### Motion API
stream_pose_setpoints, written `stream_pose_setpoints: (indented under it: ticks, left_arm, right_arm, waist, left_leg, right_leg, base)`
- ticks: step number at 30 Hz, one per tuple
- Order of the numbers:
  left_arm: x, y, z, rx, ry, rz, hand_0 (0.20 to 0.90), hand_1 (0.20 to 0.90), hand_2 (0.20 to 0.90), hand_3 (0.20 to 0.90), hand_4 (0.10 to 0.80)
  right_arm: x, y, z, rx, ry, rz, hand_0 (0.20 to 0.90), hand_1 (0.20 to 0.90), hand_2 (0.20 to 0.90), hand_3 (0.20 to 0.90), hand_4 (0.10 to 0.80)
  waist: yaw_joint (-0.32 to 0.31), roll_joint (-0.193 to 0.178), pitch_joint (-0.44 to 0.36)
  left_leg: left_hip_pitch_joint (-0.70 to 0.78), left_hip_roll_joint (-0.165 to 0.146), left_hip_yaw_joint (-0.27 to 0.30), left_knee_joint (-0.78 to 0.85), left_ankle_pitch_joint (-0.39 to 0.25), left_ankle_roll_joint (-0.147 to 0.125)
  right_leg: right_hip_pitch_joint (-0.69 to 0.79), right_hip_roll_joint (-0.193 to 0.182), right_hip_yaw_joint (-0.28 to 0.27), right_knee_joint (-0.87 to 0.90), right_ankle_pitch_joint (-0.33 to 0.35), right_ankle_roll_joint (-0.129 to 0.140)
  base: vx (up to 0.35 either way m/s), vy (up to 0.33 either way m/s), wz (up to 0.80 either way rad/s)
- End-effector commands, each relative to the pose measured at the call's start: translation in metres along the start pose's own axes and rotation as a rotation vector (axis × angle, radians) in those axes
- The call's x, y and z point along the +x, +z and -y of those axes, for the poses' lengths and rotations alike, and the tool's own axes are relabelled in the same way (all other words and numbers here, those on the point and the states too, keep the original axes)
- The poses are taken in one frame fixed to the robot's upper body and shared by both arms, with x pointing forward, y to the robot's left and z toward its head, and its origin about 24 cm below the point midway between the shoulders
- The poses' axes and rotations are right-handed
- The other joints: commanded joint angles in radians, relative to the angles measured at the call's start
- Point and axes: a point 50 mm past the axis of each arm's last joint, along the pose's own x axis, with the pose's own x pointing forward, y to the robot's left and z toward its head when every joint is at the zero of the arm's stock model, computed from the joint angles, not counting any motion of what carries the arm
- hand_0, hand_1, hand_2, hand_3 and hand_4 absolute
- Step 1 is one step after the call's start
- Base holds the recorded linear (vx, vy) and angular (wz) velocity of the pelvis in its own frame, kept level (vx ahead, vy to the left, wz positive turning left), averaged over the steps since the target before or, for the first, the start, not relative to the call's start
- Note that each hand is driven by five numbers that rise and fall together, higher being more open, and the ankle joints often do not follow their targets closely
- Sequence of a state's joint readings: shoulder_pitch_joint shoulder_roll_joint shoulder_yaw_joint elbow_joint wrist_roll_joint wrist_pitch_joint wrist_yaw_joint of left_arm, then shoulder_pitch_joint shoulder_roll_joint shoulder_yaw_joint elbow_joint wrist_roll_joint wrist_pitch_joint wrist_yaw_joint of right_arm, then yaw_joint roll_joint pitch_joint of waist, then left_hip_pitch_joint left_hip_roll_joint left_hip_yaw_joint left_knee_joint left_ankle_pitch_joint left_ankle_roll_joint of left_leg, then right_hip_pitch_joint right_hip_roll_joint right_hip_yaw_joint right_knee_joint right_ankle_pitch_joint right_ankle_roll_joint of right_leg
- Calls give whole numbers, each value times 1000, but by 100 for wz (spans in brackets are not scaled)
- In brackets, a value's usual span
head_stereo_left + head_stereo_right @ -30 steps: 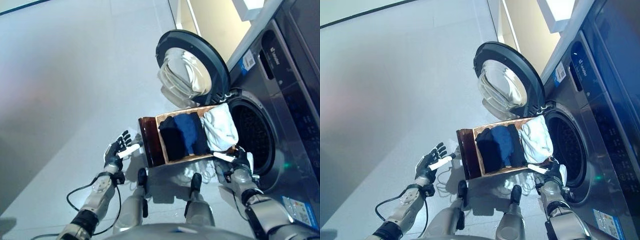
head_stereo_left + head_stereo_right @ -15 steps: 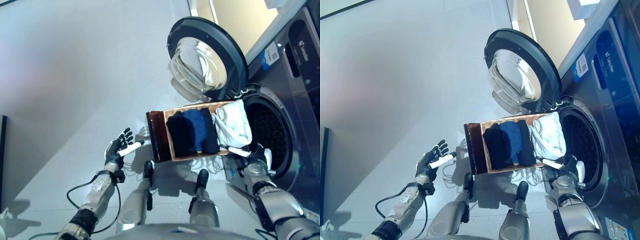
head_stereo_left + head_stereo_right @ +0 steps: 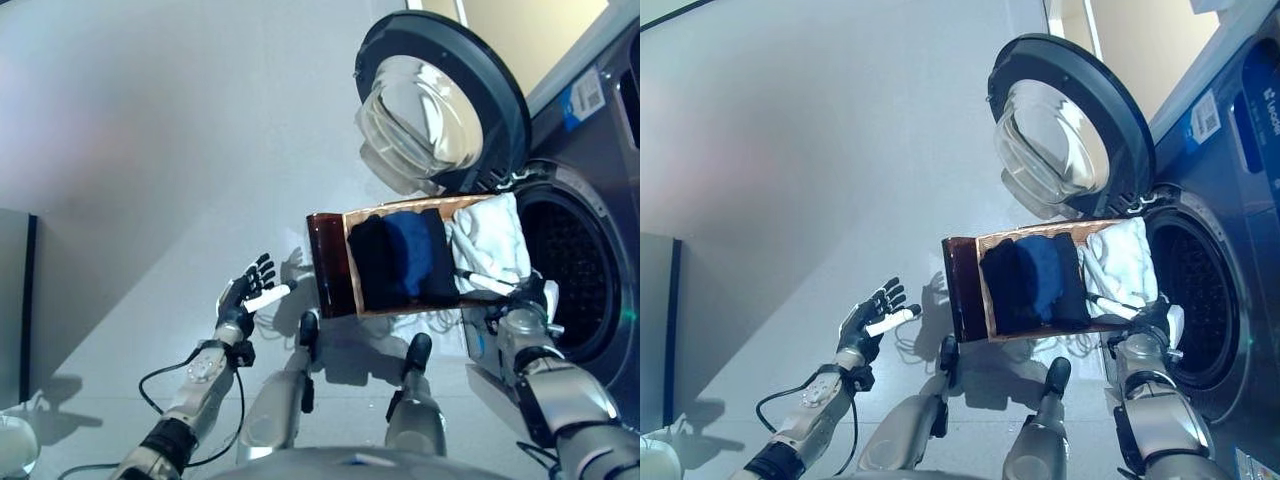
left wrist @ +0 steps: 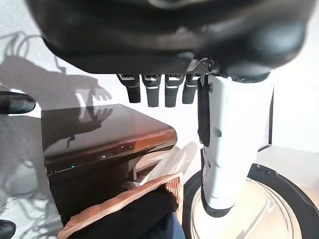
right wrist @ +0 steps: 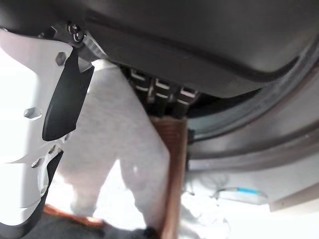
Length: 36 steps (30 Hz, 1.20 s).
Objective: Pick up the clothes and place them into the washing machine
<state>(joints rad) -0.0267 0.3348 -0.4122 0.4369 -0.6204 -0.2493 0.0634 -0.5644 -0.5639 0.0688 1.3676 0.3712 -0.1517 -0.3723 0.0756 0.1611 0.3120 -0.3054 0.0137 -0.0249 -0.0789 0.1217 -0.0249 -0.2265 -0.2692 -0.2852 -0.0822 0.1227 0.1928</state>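
A wicker basket [image 3: 405, 208] rests on a dark brown stool [image 3: 328, 265] in front of the washing machine's round opening [image 3: 575, 270]. It holds a black garment [image 3: 372, 265], a blue garment [image 3: 418, 255] and a white garment [image 3: 495, 240]. My right hand [image 3: 527, 300] is at the basket's near right corner, open, its white-covered thumb [image 5: 27, 149] lying over the white garment [image 5: 114, 134] and its fingers [image 5: 159, 92] straight above the rim. My left hand [image 3: 245, 295] hovers open over the floor to the left of the stool [image 4: 99, 134], holding nothing.
The machine's round door [image 3: 440, 100] stands swung open behind the basket. A grey panel with a dark edge [image 3: 15, 300] shows at the far left, with a pale object [image 3: 12, 445] in the lower left corner. Bare grey floor spreads to the left.
The camera has shifted, so the whole scene sits further right and slightly higher. Relative to the basket, both hands keep much the same places and stay open.
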Motion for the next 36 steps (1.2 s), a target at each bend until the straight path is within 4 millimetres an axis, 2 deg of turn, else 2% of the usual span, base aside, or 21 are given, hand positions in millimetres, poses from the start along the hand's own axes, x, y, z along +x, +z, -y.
stream_pose_setpoints:
  ticks: [1,3,6,7,13,16,19,30,31,32,33,34,36]
  left_arm:
    - [1,37,0,11,-53,190,900,900,900,900,800]
    - [0,36,0,12,-59,185,900,900,900,900,800]
    - [0,35,1,13,-64,178,900,900,900,900,800]
    - [0,34,2,13,-68,176,900,900,900,900,800]
    - [0,36,4,9,-80,182,900,900,900,900,800]
    - [1,36,6,6,-84,182,900,900,900,900,800]
    - [1,35,6,3,-86,182,900,900,900,900,800]
    - [2,46,12,-1,-135,221,900,900,900,900,800]
    - [1,46,13,2,-142,221,900,900,900,900,800]
    - [1,46,13,2,-142,222,900,900,900,900,800]
    - [1,46,15,0,-148,224,900,900,900,900,800]
    - [1,47,15,2,-153,227,900,900,900,900,800]
    - [1,50,18,2,-171,238,900,900,900,900,800]
  right_arm:
    - [14,47,36,103,-129,115,900,900,900,900,800]
    - [15,59,39,178,-130,143,900,900,900,900,800]
    - [15,65,36,177,-121,164,900,900,900,900,800]
    - [13,72,30,178,-102,189,900,900,900,900,800]
    - [9,84,13,249,-53,207,900,900,900,900,800]
    - [2,93,-10,312,36,241,900,900,900,900,800]
    - [-2,93,-22,302,85,244,900,900,900,900,800]
    - [6,92,-5,119,62,242,900,900,900,900,800]
    - [7,93,-2,59,60,255,554,554,554,554,553]
    - [7,93,-2,58,59,256,444,444,444,444,475]
    - [7,91,0,36,54,252,274,274,274,274,353]
    - [8,91,2,3,45,253,200,200,200,200,300]
    - [10,90,7,-47,27,247,200,200,200,200,300]
  waist:
    - [34,-20,-9]
    - [40,-15,-10]
    - [39,-16,-9]
    - [39,-15,-5]
    - [49,-7,-3]
    - [48,-4,5]
    - [51,-1,10]
    - [67,29,17]
    - [67,30,20]
    - [67,30,19]
    - [66,31,19]
    - [69,31,19]
    - [70,32,18]
  left_leg:
    - [32,40,15,3,-20,-81]
    - [23,40,15,1,-17,-81]
    - [17,40,15,2,-15,-82]
    - [11,41,15,3,-15,-82]
    - [-12,38,17,2,-13,-83]
    - [-21,38,22,2,-13,-81]
    - [-29,38,23,4,-13,-81]
    - [-88,23,20,10,-1,-76]
    - [-95,20,21,8,2,-78]
    - [-96,20,21,8,2,-78]
    - [-98,19,21,7,3,-78]
    - [-102,19,20,6,5,-79]
    - [-109,18,18,1,8,-82]
  right_leg:
    - [-82,-102,71,85,91,53]
    - [-93,-101,74,86,92,53]
    - [-100,-101,74,90,91,52]
    - [-110,-99,78,93,92,52]
    - [-143,-103,82,100,96,53]
    - [-164,-99,91,107,98,51]
    - [-176,-99,95,113,96,50]
    - [-260,-115,123,139,98,49]
    - [-270,-116,126,139,101,50]
    - [-271,-116,126,139,101,50]
    - [-275,-117,127,138,102,49]
    - [-277,-117,126,137,103,50]
    - [-278,-118,124,127,109,52]
  base:
    - [0,0,0]
    - [0,0,0]
    - [-9,1,1]
    - [-24,3,6]
    - [-21,12,1]
    - [-4,2,-1]
    - [-5,1,-2]
    - [-17,9,-3]
    - [0,0,0]
    - [-13,15,-7]
    - [-9,10,-11]
    - [-19,7,-12]
    - [-14,-2,-2]
